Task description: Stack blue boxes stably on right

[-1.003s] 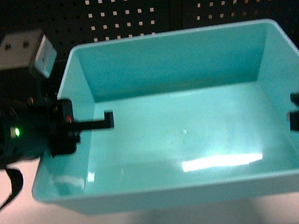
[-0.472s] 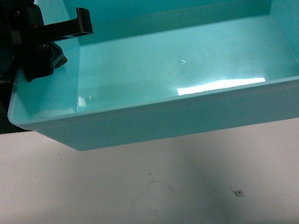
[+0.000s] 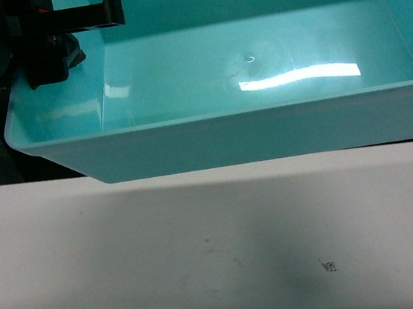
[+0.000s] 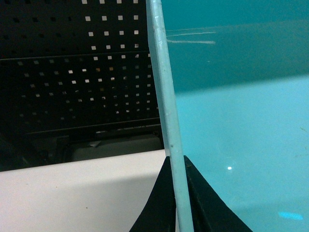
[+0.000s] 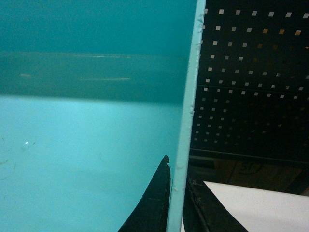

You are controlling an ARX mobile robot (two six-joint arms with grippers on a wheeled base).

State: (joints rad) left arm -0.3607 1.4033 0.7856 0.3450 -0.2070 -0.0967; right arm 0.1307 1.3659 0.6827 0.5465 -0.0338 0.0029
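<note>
Blue box: light turquoise throughout; inner floor paler and glossy with a white glare streak, far inner wall a deeper teal. Rim edge pale aqua in the wrist views.
Left gripper: black fingers on either side of the pale rim. Its body in the head view is black with a small red mark.
Right gripper: black fingers.
Table: off-white, faint grey smudges, one small black printed marker.
Pegboard: black, regular grid of small light square holes.
</note>
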